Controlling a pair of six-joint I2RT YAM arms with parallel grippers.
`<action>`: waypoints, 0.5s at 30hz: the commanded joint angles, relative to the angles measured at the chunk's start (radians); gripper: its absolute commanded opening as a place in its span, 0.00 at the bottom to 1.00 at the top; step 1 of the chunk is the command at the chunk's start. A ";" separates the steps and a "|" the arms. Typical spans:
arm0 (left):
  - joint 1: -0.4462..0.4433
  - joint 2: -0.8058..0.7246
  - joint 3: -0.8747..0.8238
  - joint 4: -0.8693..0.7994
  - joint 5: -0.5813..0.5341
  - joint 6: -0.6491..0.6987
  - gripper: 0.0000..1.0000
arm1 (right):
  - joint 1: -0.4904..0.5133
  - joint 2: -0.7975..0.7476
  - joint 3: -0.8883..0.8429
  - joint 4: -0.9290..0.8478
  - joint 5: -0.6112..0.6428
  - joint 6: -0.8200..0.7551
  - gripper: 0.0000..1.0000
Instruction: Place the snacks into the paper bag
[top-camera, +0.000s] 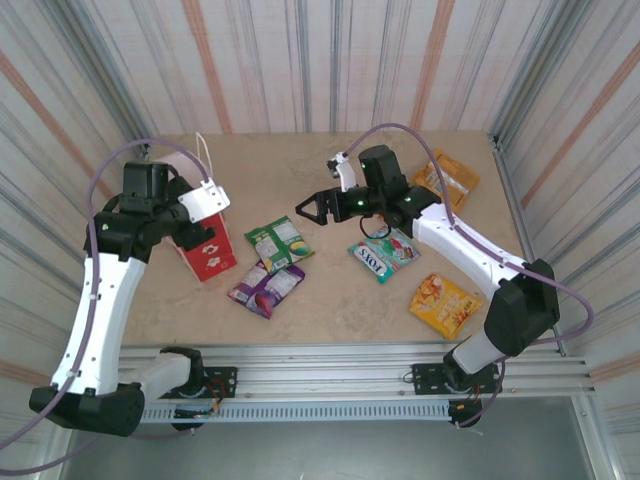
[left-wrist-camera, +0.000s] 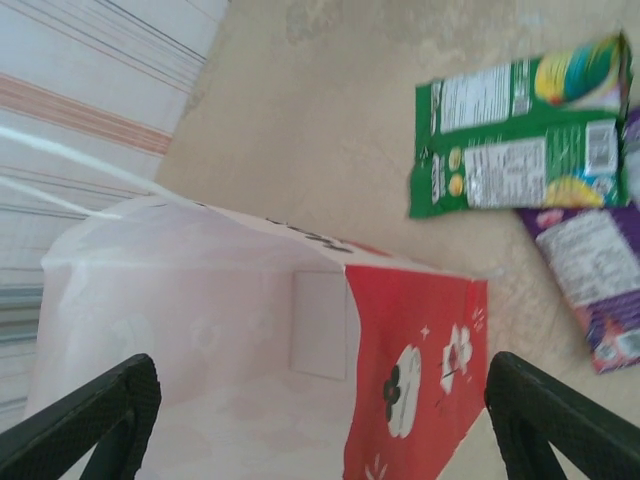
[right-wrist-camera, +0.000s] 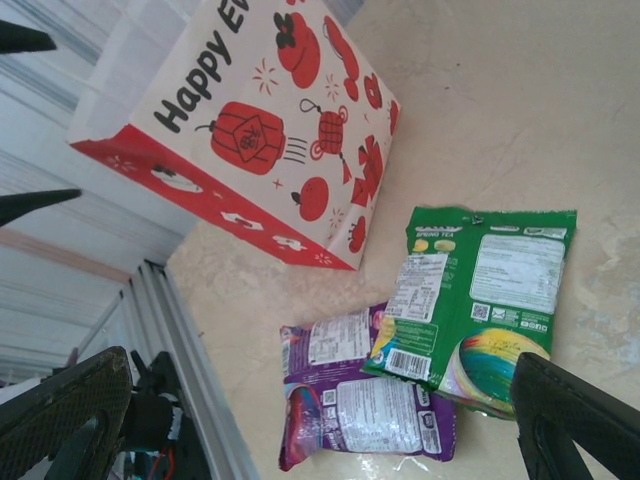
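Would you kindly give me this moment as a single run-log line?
left gripper: open, over paper bag | right gripper: open, empty, near green packet | green packet, purple packet, teal packet, yellow packet: on table

A beige, faintly mottled tabletop (left-wrist-camera: 300, 130) spreads ahead of the left gripper's fingers (left-wrist-camera: 100, 410), and a wall (left-wrist-camera: 90, 70) of white sheet with grey and orange-brown stripes rises beyond the finger on the left of that view. In the right wrist view the tabletop lies between the right gripper's fingers (right-wrist-camera: 580, 420). A grooved aluminium rail (right-wrist-camera: 190, 350) runs along the table's edge just above the lower-left finger, with striped wall on its far side.
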 joint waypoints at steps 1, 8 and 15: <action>-0.029 -0.024 0.047 -0.019 0.022 -0.238 0.90 | 0.011 0.014 0.033 0.009 -0.012 0.029 0.99; -0.049 0.052 0.173 -0.058 -0.014 -0.642 0.86 | 0.015 0.014 0.039 0.006 -0.020 0.032 0.99; -0.051 0.210 0.347 -0.216 -0.042 -0.941 0.82 | 0.016 0.005 0.034 -0.004 -0.014 0.023 0.99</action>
